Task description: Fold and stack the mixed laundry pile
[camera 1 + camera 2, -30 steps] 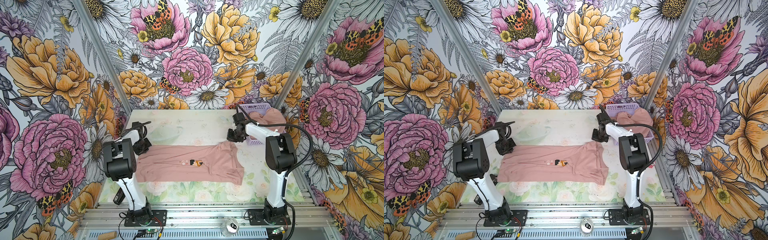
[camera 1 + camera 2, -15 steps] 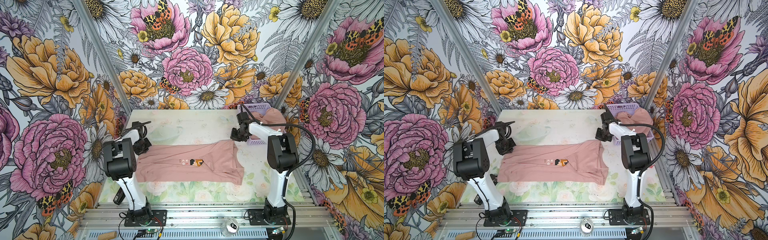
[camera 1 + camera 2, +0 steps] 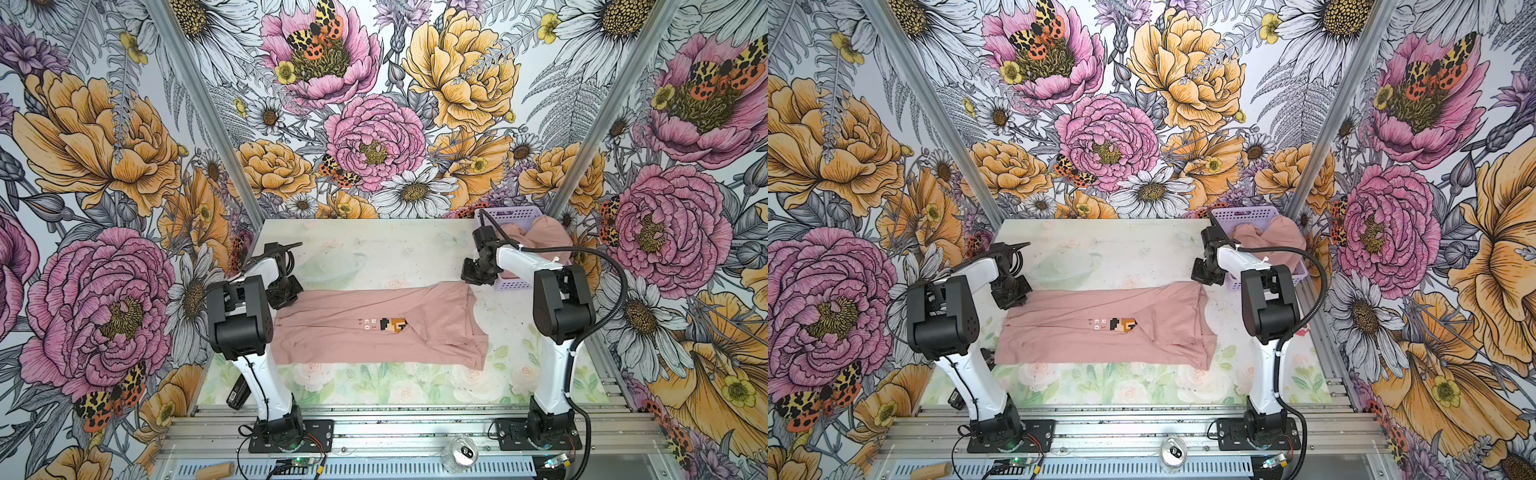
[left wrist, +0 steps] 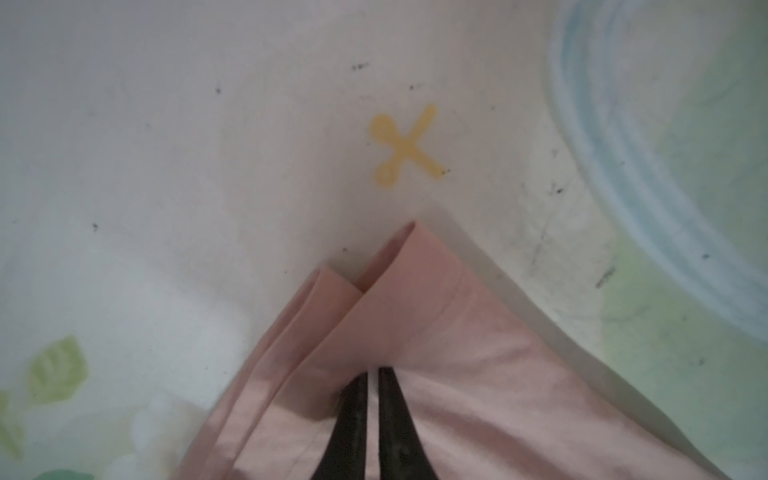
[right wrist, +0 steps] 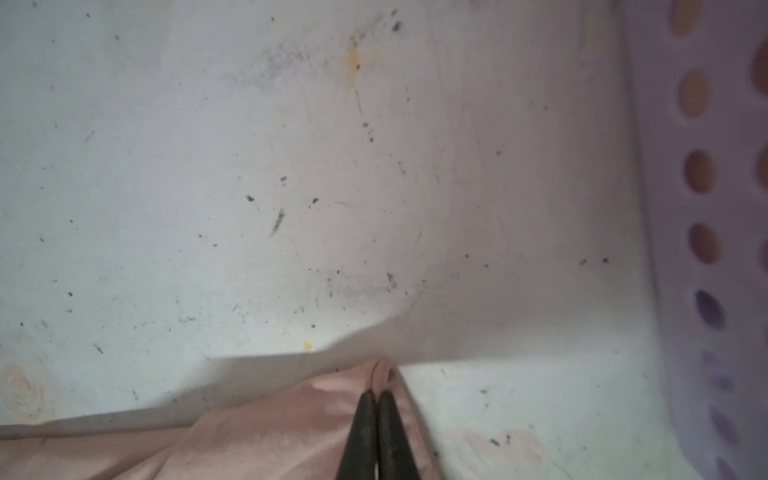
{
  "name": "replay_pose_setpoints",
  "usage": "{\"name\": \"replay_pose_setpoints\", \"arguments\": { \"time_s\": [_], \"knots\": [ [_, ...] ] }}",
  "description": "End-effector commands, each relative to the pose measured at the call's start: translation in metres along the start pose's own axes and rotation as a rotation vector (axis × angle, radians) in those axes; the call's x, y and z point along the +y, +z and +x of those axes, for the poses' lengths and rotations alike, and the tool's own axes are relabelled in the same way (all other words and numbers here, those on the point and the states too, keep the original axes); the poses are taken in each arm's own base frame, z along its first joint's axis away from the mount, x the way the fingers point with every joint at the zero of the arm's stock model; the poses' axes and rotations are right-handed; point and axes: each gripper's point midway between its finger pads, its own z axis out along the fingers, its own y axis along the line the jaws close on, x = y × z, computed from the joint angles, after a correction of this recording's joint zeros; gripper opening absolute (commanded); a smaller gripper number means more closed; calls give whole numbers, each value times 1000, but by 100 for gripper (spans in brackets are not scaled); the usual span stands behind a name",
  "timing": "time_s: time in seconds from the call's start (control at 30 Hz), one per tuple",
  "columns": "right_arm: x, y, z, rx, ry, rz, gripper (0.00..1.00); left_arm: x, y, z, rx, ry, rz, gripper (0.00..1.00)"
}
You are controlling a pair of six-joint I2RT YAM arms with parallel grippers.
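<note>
Left wrist view shows the left tool [image 4: 372, 372] with its two dark fingers a narrow slit apart, set on a layered corner of the T-shirt [image 4: 457, 353]. Whether the cloth is pinched or merely pressed cannot be told from this view. A yellow cross mark [image 4: 405, 145] on the surface [image 4: 166, 124] lies just beyond the corner.

The right wrist view shows the right tool [image 5: 377, 395] fully closed, with a small bunched tip of pink cloth at its fingertips; it grips the shirt's opposite far corner. The lavender basket [image 5: 706, 208] stands close beside this tool.

In both top views the T-shirt [image 3: 374, 324] lies flat across the middle of the surface, partly folded, its printed figure [image 3: 392, 325] showing beside a diagonal flap. Its long axis runs from one arm to the other. Each tool sits at a far corner: the left tool [image 3: 284, 293] at the left end, the right tool [image 3: 478, 274] at the right end. More pink cloth [image 3: 1266, 241] fills the basket [image 3: 1241, 216] behind the right arm.

The cloth body lies on the near side of both tools. A fold along the long axis therefore appears to require both tools to travel together toward the near edge, each arm serving its own corner.
</note>
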Motion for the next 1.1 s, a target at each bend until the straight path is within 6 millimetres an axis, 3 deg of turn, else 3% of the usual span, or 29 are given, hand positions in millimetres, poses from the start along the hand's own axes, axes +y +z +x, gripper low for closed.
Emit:
{"name": "replay_pose_setpoints", "arguments": {
  "time_s": [0.0,0.17,0.3,0.43,0.53,0.67,0.77,0.8,1.07],
  "knots": [
    [-4,-12,-8,-32,-8,20,10,22,26,13,48,2,-108,20],
    [-2,-32,10,-37,-24,22,25,8,16,12,20,20,-87,29],
    [3,-43,40,-19,-29,13,29,2,0,8,-18,24,-71,38],
    [21,-48,68,9,-44,-17,30,-5,-20,2,-63,29,-61,49],
    [30,-38,82,42,-54,-25,32,-15,-32,0,-90,40,-41,53],
    [28,-6,90,90,-56,-3,32,-31,-44,2,-112,62,-18,56],
    [22,15,80,96,-87,50,32,-36,-46,3,-111,69,-9,58],
    [22,20,73,88,-99,63,32,-38,-56,1,-133,68,8,58],
    [26,41,-12,23,-144,134,32,-43,-66,-8,-145,84,44,64]
  ]
}}
